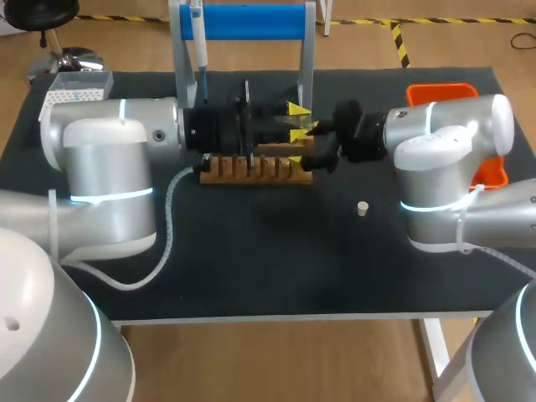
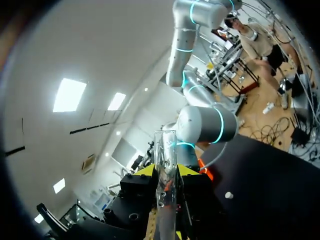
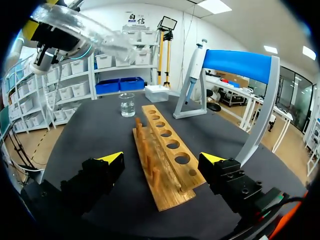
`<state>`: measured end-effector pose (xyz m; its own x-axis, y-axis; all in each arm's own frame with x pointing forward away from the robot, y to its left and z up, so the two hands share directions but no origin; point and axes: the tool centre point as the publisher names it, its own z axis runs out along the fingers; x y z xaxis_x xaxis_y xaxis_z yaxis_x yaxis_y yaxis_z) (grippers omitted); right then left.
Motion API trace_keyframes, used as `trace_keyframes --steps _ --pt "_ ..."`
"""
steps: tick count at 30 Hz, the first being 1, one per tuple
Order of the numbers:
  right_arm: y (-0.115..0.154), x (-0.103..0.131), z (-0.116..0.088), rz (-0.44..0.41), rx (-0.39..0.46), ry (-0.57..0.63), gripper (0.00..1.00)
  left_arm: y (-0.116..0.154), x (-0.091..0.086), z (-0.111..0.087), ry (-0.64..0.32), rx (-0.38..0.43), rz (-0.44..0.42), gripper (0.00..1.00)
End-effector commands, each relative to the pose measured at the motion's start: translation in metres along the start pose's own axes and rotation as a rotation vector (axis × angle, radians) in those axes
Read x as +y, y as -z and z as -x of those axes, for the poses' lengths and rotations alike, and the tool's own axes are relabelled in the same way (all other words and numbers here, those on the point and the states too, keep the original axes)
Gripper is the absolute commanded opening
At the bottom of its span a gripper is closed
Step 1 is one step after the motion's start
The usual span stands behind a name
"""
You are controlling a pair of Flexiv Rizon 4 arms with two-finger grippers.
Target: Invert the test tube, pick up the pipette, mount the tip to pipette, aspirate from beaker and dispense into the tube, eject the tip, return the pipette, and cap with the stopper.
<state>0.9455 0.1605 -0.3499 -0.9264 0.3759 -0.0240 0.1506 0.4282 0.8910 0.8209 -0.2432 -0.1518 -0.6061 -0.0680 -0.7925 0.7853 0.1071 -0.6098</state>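
Left gripper (image 2: 166, 171) clamps tube (image 2: 165, 142) above rack (image 3: 172, 146). Right gripper (image 3: 162, 159) spread wide at rack's right end. Stopper (image 1: 363, 208) on table (image 1: 251, 268), right.

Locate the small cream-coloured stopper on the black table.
In the head view the small cream-coloured stopper lies on the black table, right of the wooden test-tube rack and close beside the right arm.

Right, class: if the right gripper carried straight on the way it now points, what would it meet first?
Most likely the wooden rack, lying lengthwise ahead of the right gripper, between its open fingers. Depth is unclear; it might skim over it toward the beaker.
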Motion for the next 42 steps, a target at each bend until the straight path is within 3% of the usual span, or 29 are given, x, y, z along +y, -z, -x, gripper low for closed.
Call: trace_keyframes --steps 1,24,32,42 --pt "0.000 0.000 0.000 0.000 0.001 0.000 1.00 -0.002 0.003 0.009 0.218 -0.041 -0.013 0.00" --pt "0.000 0.000 0.000 0.000 0.001 0.000 1.00 -0.002 0.003 0.009 0.218 -0.041 -0.013 0.00" --pt "0.000 0.000 0.000 0.000 0.001 0.000 1.00 0.005 0.016 0.036 0.438 -0.033 0.012 0.00" --pt "0.000 0.000 0.000 0.000 0.001 0.000 1.00 0.006 0.046 0.052 0.649 -0.121 0.013 0.00"
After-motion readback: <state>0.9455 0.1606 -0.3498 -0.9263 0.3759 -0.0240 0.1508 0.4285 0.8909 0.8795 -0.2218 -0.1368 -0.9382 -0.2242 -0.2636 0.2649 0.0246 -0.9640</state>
